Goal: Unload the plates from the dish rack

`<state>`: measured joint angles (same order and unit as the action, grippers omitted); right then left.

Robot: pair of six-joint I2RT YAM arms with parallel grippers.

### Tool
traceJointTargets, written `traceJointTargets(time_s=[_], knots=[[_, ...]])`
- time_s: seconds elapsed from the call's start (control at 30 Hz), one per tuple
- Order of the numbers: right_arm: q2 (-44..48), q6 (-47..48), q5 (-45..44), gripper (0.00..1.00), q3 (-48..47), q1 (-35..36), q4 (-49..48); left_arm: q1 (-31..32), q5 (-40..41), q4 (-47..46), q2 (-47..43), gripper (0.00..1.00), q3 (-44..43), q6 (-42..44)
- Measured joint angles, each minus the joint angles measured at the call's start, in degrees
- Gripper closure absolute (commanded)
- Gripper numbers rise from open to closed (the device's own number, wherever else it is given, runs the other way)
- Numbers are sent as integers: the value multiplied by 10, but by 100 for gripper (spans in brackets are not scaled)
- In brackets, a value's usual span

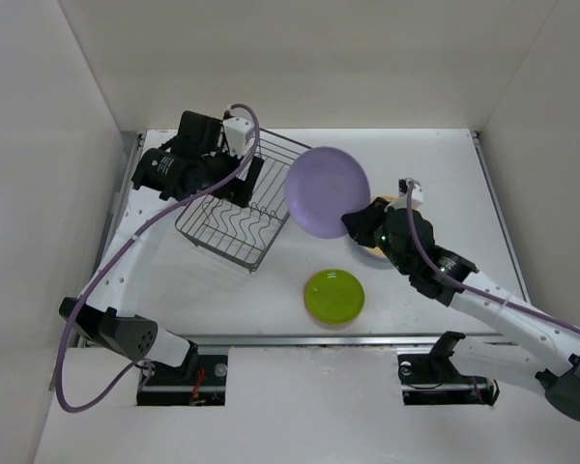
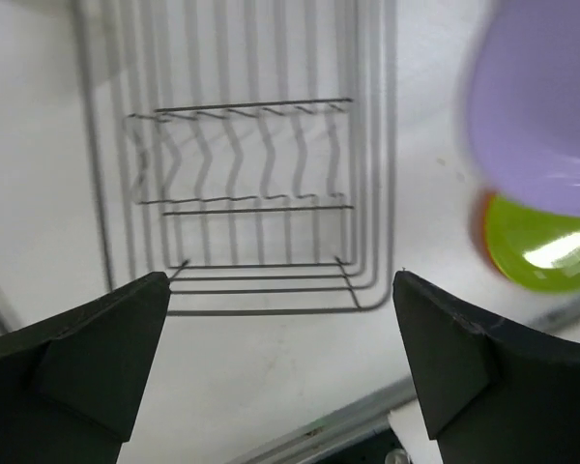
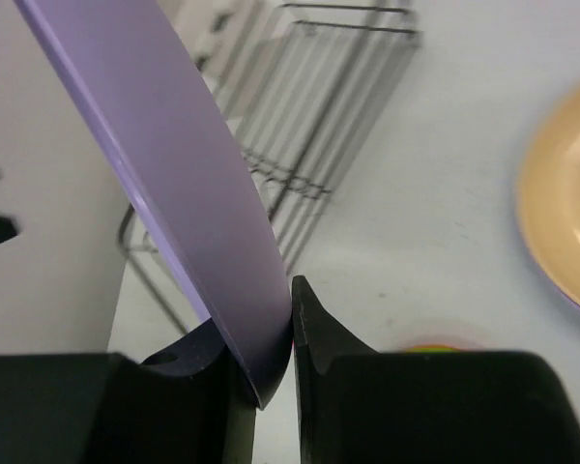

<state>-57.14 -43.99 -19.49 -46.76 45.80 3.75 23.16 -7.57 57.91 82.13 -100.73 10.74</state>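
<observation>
Just right of the dish rack (image 1: 234, 217), the right tool (image 3: 271, 353) pinches the tilted lavender plate (image 1: 326, 190) by its lower rim. The left tool (image 2: 280, 290) hangs spread above the dish rack.

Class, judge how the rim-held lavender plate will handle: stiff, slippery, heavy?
Probably stiff: the lavender plate shows no sag though the right gripper pinches only its rim. Its smooth surface might pivot between the fingers. Likely light: one pinch carries it.

The white table (image 1: 445, 174) carries the wire dish rack (image 1: 237, 232) at back left, a tan-yellow plate (image 3: 565, 213) at right, and an orange-red plate (image 2: 478, 222) (lime-green plate (image 1: 333, 295) stacked on it) near the front.
</observation>
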Motion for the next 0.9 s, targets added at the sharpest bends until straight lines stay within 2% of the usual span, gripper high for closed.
traceJointTargets(time_s=[0.13, 0.23, 0.4, 0.6, 0.7, 0.77, 0.83, 0.87, 0.9], knots=[[2, -91, -88, 100, -24, -52, 121, 0, 134, -30, -1, 0, 0, -39], [2, -137, -127, 100, -22, -114, 177, 0, 203, -50, -12, 0, 14, -50], [-21, -174, -137, 100, -2, -207, 203, 0, 259, -72, -59, 0, 80, -46], [-101, -185, -99, 98, 4, -240, 198, 0, 290, -83, -78, 0, 110, -33], [-138, -189, -77, 88, 7, -249, 198, 0, 295, -89, -78, 0, 113, -30], [-149, -194, -67, 73, 12, -251, 199, 0, 298, -92, -78, 0, 116, -28], [-150, -202, -59, 43, 22, -252, 196, 0, 298, -94, -78, 0, 121, -26], [-150, -204, -55, 21, 29, -252, 194, 0, 298, -93, -78, 0, 122, -24], [-149, -207, -52, 14, 35, -252, 193, 0, 298, -93, -78, 0, 122, -24]])
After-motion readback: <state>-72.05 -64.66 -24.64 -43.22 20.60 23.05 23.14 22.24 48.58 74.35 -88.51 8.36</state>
